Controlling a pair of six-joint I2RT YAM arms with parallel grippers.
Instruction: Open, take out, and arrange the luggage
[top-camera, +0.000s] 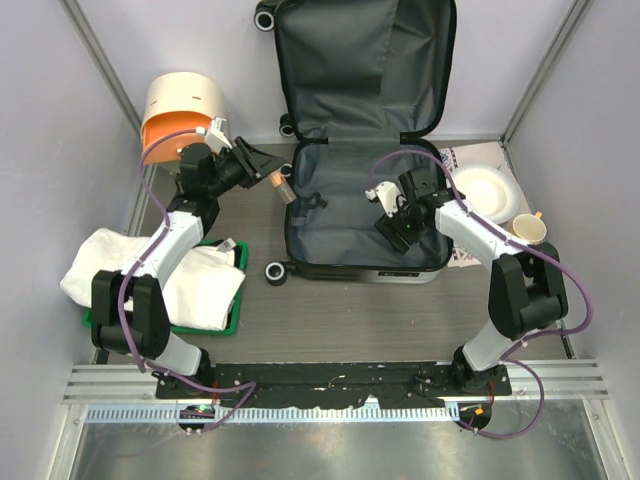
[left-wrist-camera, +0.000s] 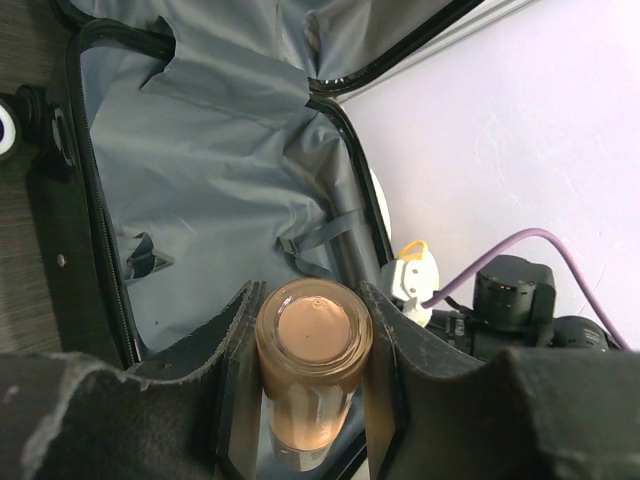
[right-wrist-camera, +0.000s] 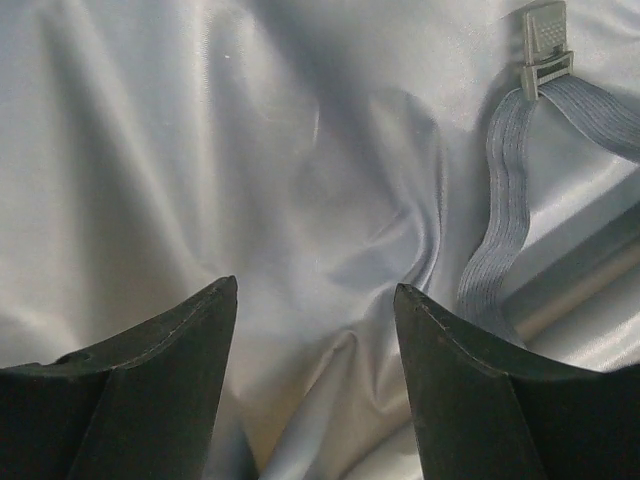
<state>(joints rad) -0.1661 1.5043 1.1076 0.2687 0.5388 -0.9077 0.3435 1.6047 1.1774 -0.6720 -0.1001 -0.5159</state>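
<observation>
Near left, a green tray (top-camera: 239, 300) carries white cloth (top-camera: 150, 270). The luggage (top-camera: 345, 225) lies open mid-table, its lid against the back wall. The right gripper (right-wrist-camera: 315, 300) hangs empty over the lining, fingers wide. The left gripper (top-camera: 270, 179) clamps a tan bottle (left-wrist-camera: 313, 340) at the left rim. This looks like the taking-out step; next, set the bottle down outside.

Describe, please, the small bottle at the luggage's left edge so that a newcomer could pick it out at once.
Find the open luggage in the middle of the table. At its left rim the left gripper is shut on a small bottle. It is clear, filled with peach-coloured liquid, and far smaller than the cream-and-orange cylinder at the back left.
</observation>
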